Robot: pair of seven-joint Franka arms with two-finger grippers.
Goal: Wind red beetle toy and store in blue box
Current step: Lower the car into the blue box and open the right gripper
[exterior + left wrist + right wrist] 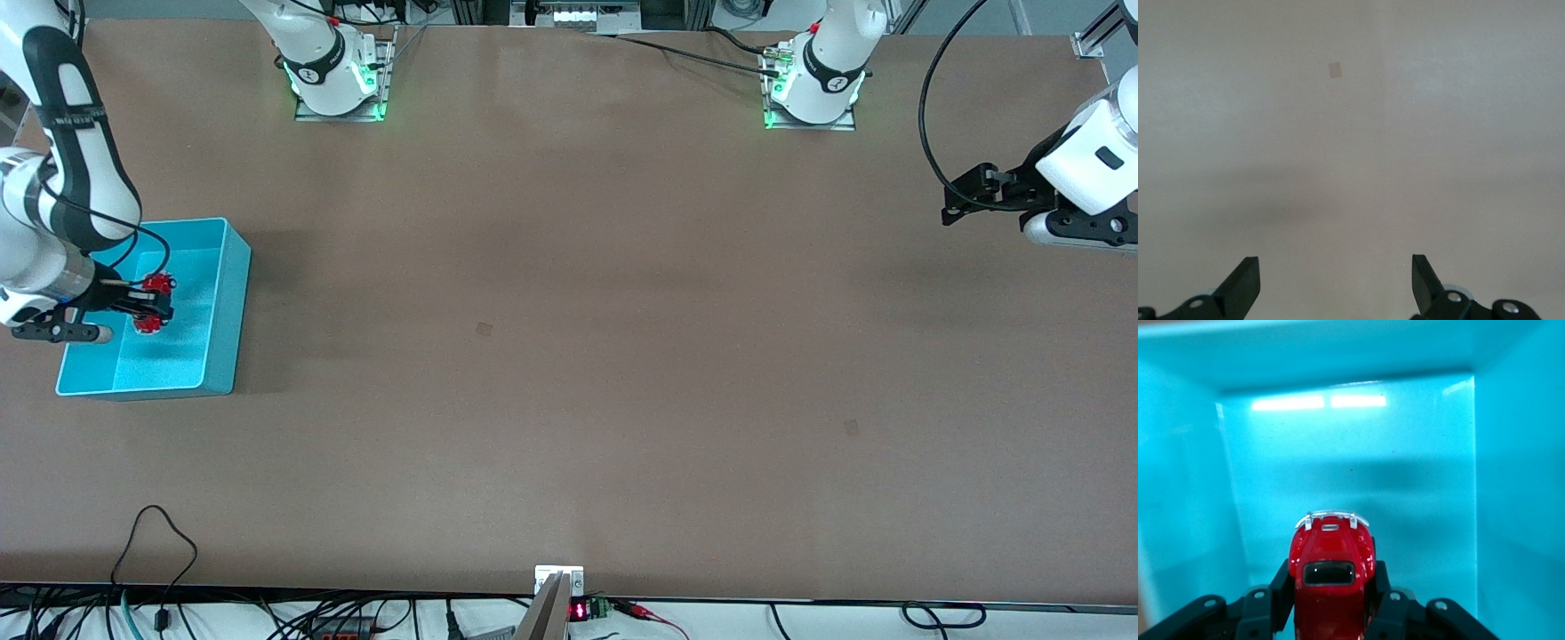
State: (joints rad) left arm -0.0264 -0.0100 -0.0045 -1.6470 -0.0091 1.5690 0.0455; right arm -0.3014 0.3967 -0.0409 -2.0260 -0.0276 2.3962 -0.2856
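The right gripper [149, 303] hangs inside the light cyan-blue rectangular plastic box [224, 302], at the right arm's end of the table, w/ its fingers clamped on the tiny glossy red beetle-shaped toy car [156, 302]. In the right wrist view the black fingers [1280, 590] squeeze the car's [1330, 577] sides, silvery bumper pointing toward the top of the picture. Car looks held above the floor, not yet resting on it, though I can't tell how much gap is left.

The left gripper [978, 191] waits w/ its two fingers spread wide and nothing between them, over bare brown table [569, 356] at the left arm's end; its wrist view shows only the tabletop [1351, 133] and its own fingertips [1245, 280].

Seems like the storing step, nearly done; release is what's left, imo.

What could go wrong:
- Car hangs about level, but if let go from height it prob. tips or bounces, maybe lands on its roof.
- If the spring is wound, wheels may spin on contact and the car shoots into a box wall; thin walls could let the box shift.
- The gripper sits near the middle of the box, but a sloppy pull-out might snag the rim and drag the box.
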